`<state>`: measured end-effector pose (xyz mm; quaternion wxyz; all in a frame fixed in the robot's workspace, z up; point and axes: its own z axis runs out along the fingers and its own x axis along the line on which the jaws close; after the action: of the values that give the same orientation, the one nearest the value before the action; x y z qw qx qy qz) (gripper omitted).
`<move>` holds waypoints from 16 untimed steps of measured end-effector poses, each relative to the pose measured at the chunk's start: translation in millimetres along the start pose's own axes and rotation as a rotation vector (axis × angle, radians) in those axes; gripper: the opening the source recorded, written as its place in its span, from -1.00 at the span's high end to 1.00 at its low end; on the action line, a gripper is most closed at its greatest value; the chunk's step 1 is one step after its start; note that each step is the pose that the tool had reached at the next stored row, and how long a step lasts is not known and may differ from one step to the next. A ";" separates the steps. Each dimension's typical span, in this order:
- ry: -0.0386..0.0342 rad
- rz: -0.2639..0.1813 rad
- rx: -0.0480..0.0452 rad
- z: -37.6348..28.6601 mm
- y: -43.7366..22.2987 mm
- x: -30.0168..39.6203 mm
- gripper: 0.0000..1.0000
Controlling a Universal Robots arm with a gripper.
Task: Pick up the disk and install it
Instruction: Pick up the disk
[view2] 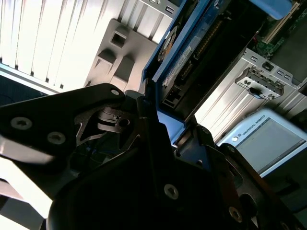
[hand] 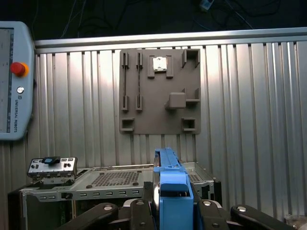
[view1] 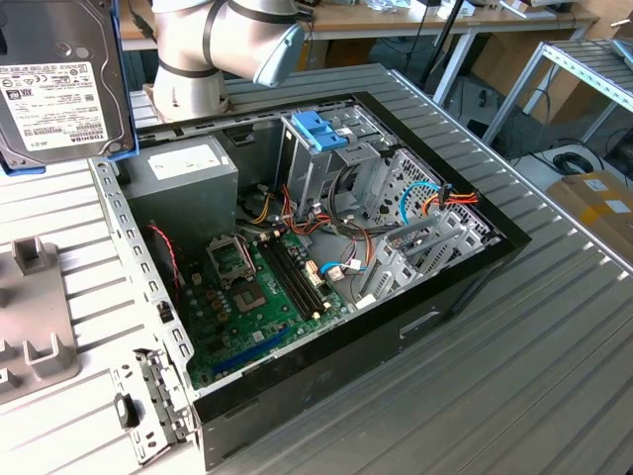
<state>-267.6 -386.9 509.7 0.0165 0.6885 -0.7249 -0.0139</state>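
Note:
The disk (view1: 54,84), dark grey with a white label and a light-blue frame, hangs in the air at the exterior view's upper left, beside the open computer case (view1: 475,267). In the first wrist view the disk (hand: 171,179) stands on edge above the case, its blue frame clamped between the black fingers of my gripper (hand: 172,208). The second wrist view shows the gripper (view2: 168,127) shut on one end of the disk (view2: 199,45). A metal drive cage with a blue latch (view1: 321,129) stands inside the case.
A grey fixture plate (hand: 158,91) lies on the ribbed metal table beyond the case. A teach pendant (hand: 12,81) rests off to one side. Inside the case are a grey power supply box (view1: 183,173), the motherboard (view1: 257,297) and loose cables (view1: 435,203).

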 end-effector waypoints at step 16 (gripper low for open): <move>0.0003 0.000 0.0000 0.5 -3.5 -0.2 0.26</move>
<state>-264.1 -386.9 509.0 0.0166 0.6885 -0.7249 -0.0138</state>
